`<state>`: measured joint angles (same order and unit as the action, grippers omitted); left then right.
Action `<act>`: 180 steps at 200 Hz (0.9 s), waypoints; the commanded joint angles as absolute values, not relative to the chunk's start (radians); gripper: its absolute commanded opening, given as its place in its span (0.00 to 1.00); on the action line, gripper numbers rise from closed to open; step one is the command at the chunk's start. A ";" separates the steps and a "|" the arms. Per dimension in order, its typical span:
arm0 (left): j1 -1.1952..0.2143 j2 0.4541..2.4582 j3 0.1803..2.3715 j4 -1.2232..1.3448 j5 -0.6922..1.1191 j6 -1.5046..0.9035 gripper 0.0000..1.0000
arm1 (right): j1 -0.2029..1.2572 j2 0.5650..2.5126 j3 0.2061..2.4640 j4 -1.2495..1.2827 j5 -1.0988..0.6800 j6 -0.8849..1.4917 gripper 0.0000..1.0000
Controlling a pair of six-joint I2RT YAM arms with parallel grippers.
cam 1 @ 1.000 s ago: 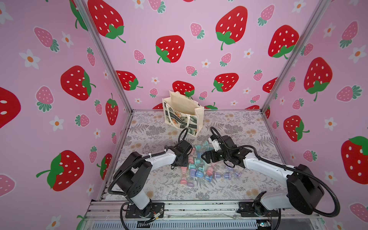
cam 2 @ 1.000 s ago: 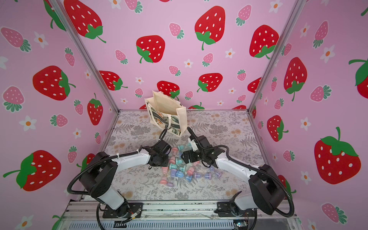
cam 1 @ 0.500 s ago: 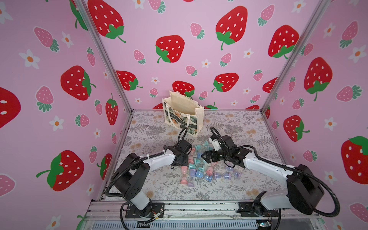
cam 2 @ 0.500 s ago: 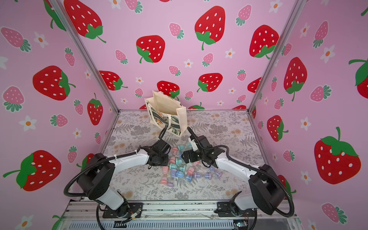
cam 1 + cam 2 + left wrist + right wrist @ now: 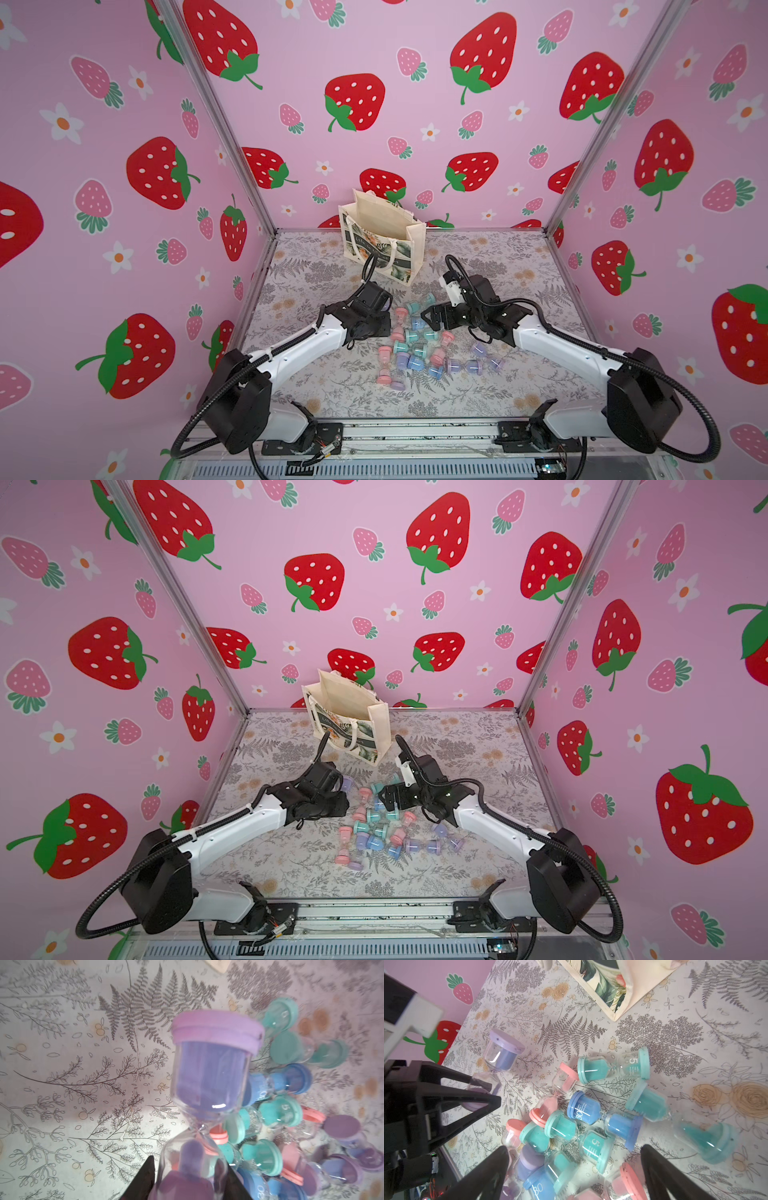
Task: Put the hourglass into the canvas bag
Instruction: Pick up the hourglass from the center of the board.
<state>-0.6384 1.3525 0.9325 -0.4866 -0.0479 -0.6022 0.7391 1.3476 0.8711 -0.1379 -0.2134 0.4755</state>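
Note:
A purple hourglass (image 5: 212, 1076) is clamped by its lower bulb in my left gripper (image 5: 190, 1184), which is shut on it. In both top views this gripper (image 5: 384, 309) (image 5: 345, 787) is at the left edge of the hourglass pile (image 5: 419, 349) (image 5: 382, 833). The right wrist view shows the held hourglass (image 5: 501, 1055) tilted, well off the table. My right gripper (image 5: 573, 1167) (image 5: 428, 318) hangs open over the pile and holds nothing. The canvas bag (image 5: 382, 237) (image 5: 349, 721) stands open at the back, beyond both grippers.
Several loose hourglasses in teal, blue, pink and purple lie in a heap between the arms. The floral table mat (image 5: 498, 266) ends at pink strawberry walls (image 5: 374, 104) on three sides. A bag corner (image 5: 608, 985) is close behind the pile.
The left arm's shoulder and elbow have sunk slightly to the left, while its gripper with the purple hourglass has risen. The right arm has risen slightly.

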 commanded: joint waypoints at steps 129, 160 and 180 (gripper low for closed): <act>-0.588 1.345 1.435 -0.541 -0.089 -0.459 0.23 | 0.640 1.297 1.124 -0.213 -0.245 0.430 0.99; -0.555 1.478 1.592 -0.577 -0.118 -0.419 0.23 | 0.614 1.315 1.166 -0.210 -0.247 0.425 0.99; -0.531 1.581 1.714 -0.625 -0.136 -0.398 0.23 | 0.604 1.332 1.188 -0.210 -0.243 0.417 0.99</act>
